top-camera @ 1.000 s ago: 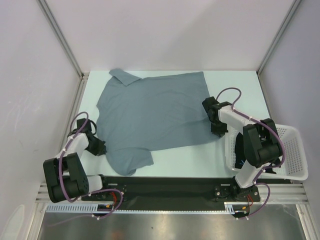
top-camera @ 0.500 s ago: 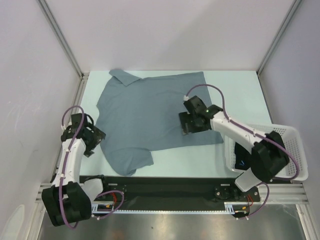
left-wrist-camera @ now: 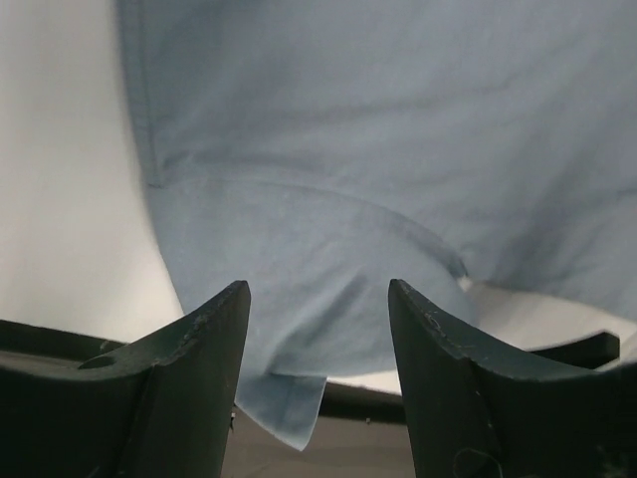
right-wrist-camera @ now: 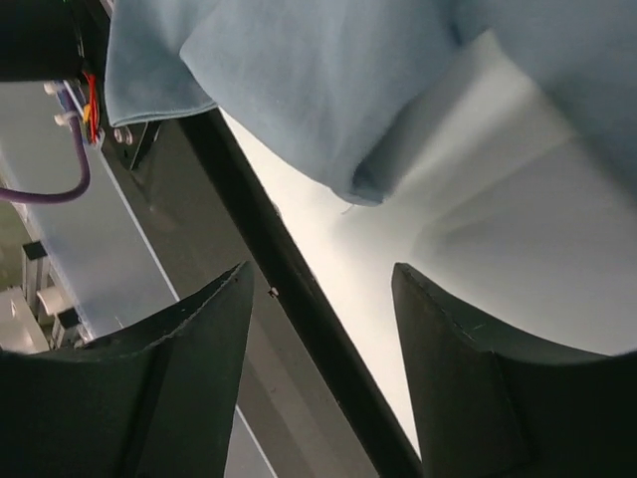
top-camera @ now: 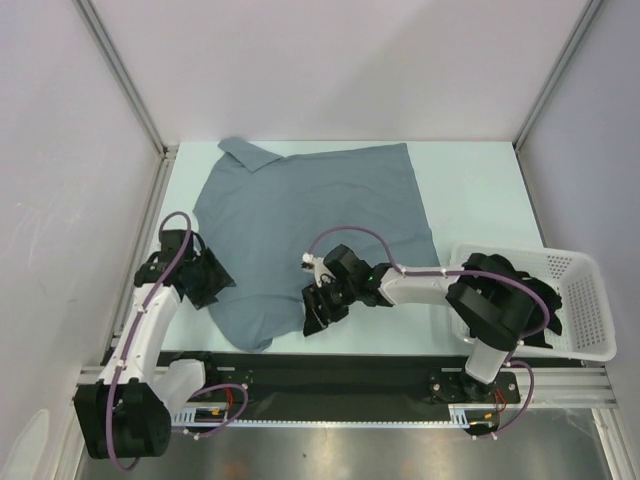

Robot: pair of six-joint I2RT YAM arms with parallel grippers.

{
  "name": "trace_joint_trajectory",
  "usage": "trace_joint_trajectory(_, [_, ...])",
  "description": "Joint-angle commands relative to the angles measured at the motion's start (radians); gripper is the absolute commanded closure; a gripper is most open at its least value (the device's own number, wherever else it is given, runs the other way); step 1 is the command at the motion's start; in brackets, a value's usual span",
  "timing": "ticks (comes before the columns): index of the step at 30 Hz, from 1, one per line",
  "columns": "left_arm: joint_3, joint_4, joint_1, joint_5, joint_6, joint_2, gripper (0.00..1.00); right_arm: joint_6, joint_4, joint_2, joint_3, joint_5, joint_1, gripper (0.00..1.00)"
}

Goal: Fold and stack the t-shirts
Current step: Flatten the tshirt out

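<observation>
A slate grey-blue t-shirt (top-camera: 300, 215) lies spread flat on the pale table (top-camera: 470, 190), its collar at the far left. My left gripper (top-camera: 212, 280) hovers at the shirt's near-left sleeve, jaws open. In the left wrist view that sleeve (left-wrist-camera: 309, 269) lies beyond the open left gripper (left-wrist-camera: 318, 289), with nothing pinched. My right gripper (top-camera: 316, 314) sits at the shirt's near hem, also open. In the right wrist view the right gripper (right-wrist-camera: 323, 274) stands over the table's front edge with the hem (right-wrist-camera: 318, 100) just past its tips.
A white lattice basket (top-camera: 585, 310) stands at the right near corner, partly covered by the right arm. A black rail (top-camera: 330, 370) runs along the table's front edge. White walls with metal posts close in the left, back and right sides.
Both grippers have opened. The right gripper swept from the shirt's right edge leftward to the near hem. The left gripper moved up and right onto the near-left sleeve.
</observation>
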Motion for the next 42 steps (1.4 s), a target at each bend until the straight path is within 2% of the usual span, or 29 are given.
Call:
trace_joint_trajectory(1, [-0.008, -0.05, -0.043, 0.051, -0.008, -0.025, 0.37, -0.015, 0.1, 0.033, 0.029, -0.024, 0.018, 0.38])
trace_joint_trajectory(5, [0.013, -0.189, -0.152, -0.03, -0.086, -0.099, 0.37, -0.047, 0.107, 0.082, 0.038, 0.005, 0.027, 0.39])
trace_joint_trajectory(9, [-0.017, -0.239, -0.171, -0.024, -0.149, -0.211, 0.37, -0.061, 0.132, 0.111, 0.052, 0.062, 0.037, 0.45])
trace_joint_trajectory(14, [-0.025, -0.237, -0.171, -0.006, -0.134, -0.213, 0.37, -0.073, 0.152, 0.14, 0.077, 0.061, 0.043, 0.49])
trace_joint_trajectory(17, [-0.004, -0.231, -0.171, 0.007, -0.115, -0.174, 0.36, -0.076, 0.117, 0.134, 0.1, 0.025, 0.046, 0.69])
trace_joint_trajectory(18, [0.005, -0.229, -0.171, 0.004, -0.103, -0.168, 0.36, -0.058, 0.098, 0.128, 0.106, -0.019, 0.046, 0.84])
trace_joint_trajectory(21, [0.045, -0.228, -0.171, -0.022, -0.085, -0.159, 0.36, -0.003, 0.055, 0.082, 0.12, -0.161, 0.047, 0.87])
trace_joint_trajectory(22, [0.053, -0.228, -0.171, -0.034, -0.078, -0.154, 0.36, 0.008, -0.013, 0.071, 0.124, -0.2, 0.046, 0.88])
trace_joint_trajectory(27, [0.065, -0.225, -0.171, -0.039, -0.06, -0.133, 0.36, 0.056, -0.124, 0.065, 0.124, -0.35, 0.04, 0.9])
trace_joint_trajectory(30, [0.055, -0.222, -0.171, -0.035, -0.058, -0.13, 0.36, 0.129, -0.079, 0.065, 0.091, -0.383, 0.024, 0.9])
trace_joint_trajectory(32, [0.052, -0.22, -0.171, -0.032, -0.058, -0.133, 0.36, 0.223, 0.027, 0.076, 0.057, -0.415, 0.011, 0.89])
trace_joint_trajectory(34, [0.055, -0.225, -0.171, -0.036, -0.057, -0.131, 0.35, 0.249, 0.09, 0.089, 0.064, -0.42, -0.023, 0.85])
trace_joint_trajectory(35, [0.059, -0.228, -0.171, -0.042, -0.054, -0.13, 0.35, 0.237, 0.08, 0.109, 0.08, -0.383, -0.041, 0.8])
trace_joint_trajectory(37, [0.061, -0.231, -0.171, -0.048, -0.054, -0.13, 0.35, 0.232, 0.051, 0.148, 0.112, -0.342, -0.096, 0.73])
trace_joint_trajectory(40, [0.059, -0.223, -0.171, -0.048, -0.052, -0.125, 0.35, 0.202, -0.14, 0.24, 0.198, -0.311, -0.156, 0.68])
trace_joint_trajectory(42, [0.059, -0.216, -0.171, -0.051, -0.052, -0.119, 0.35, 0.087, -0.285, 0.244, 0.258, -0.221, -0.163, 0.64])
